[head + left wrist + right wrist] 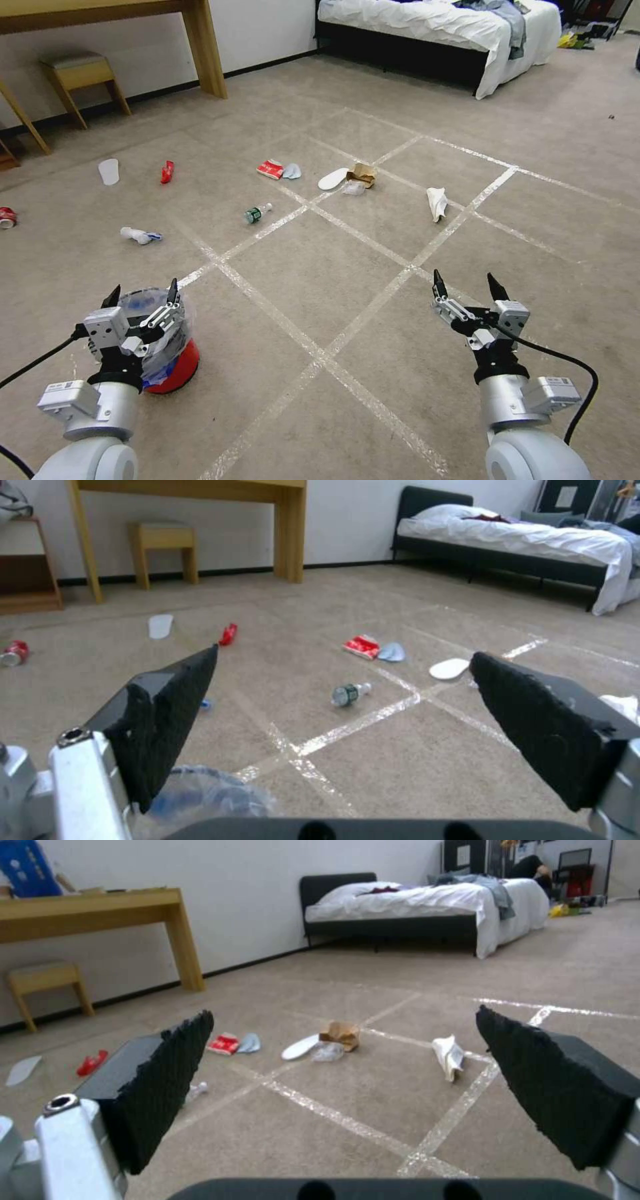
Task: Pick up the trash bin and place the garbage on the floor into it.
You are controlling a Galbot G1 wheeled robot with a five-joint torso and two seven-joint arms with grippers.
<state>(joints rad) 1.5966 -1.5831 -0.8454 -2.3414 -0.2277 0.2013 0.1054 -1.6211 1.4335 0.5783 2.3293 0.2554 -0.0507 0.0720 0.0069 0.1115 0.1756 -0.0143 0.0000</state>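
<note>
Far left of carpet: red can (7, 217) on its side near the floor (320, 280) edge. White slipper (109, 171) flat, red wrapper (167, 172) just beside. Nearer robot, white tissue w/ blue scrap (139, 235) lying alone.

Left claw (142, 292) low at front-left, fingers spread wide, nothing between them. Hovering right over trash bin (175, 367); red base on carpet, clear bag liner bunched up round the bin's rim, below the claw; touching or not, can't tell. In left wrist view, both black pads (175, 715) apart, bag rim (207, 795) just below.

Mid floor: small green-label bottle (257, 213) on its side next to a tape line. Red pack (270, 169) touching light-blue scrap (291, 171). Second white slipper (333, 178) beside crumpled brown paper bag (362, 174), clear wrapper (354, 189) just in front of bag.

Further right: white crumpled piece (437, 202) close to tape crossing, well apart from the rest.

Right claw (465, 285) front-right, above bare carpet, fingers spread, empty. Right wrist view: pads (167, 1085) wide apart, brown bag (341, 1035) and slipper (300, 1046) framed between.
</note>
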